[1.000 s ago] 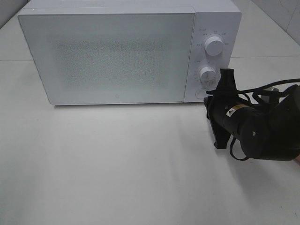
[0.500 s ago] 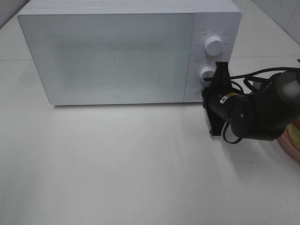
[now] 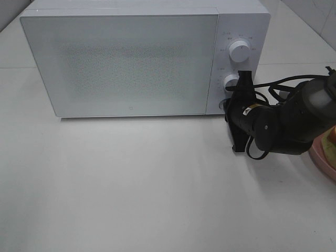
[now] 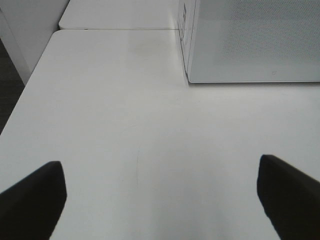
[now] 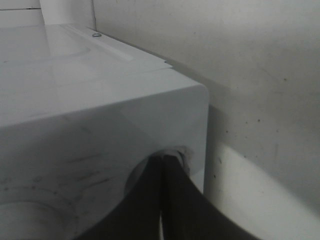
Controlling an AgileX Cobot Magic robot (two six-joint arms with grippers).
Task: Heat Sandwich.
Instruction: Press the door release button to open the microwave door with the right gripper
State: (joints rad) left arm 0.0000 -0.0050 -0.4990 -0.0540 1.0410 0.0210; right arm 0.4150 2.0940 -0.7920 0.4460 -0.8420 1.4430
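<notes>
The white microwave stands at the back of the table with its door closed. My right gripper is shut, with nothing held, and its tips rest against the round button at the bottom of the control panel. In the right wrist view the closed fingertips press into that round recess. A round pink plate shows at the right edge behind the arm, and a small pale piece on it, probably the sandwich, is mostly cut off. My left gripper hangs wide open over bare table.
Two white knobs sit above the button, the lower one partly hidden by the gripper. Black cables trail from the right arm. The microwave's left front corner appears in the left wrist view; the table's left edge drops off there.
The right arm has moved left and towards the microwave, bringing its shut tips onto the panel's bottom button and uncovering the pink plate at the right edge. Nothing changed on the left.
</notes>
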